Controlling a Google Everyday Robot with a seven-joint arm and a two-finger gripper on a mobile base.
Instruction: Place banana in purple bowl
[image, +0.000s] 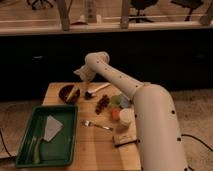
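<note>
**A:** Where was the banana (73, 92) at that point?

**B:** It looked to be lying in the purple bowl (66, 93), a yellowish sliver resting against the bowl's right side. The bowl sat at the far left corner of the worktop (97, 145), just beyond the green tray (65, 131).

**A:** And the end effector?

**B:** The end effector (80, 75) hung above and slightly right of the bowl, apart from it, at the far edge of the worktop. Whether it was released or clenched, I could not tell. Nothing yellow showed at it, so I judged it carried nothing.

**A:** Why hold there?

**B:** My guess: the arm reached across from the right, over the clutter, so lifting clear of the bowl avoided knocking its rim or the brush (96, 90) lying just beside it.

**A:** What else was close?

**B:** A dark reddish cluster (102, 103) near the brush, a fork (96, 124) mid-worktop, some small dishes (119, 101) further right. The tray held a pale folded piece (50, 128) and a green elongated item (35, 148).

**A:** So the task?

**B:** Seemingly done, if that sliver truly was the banana.
</note>
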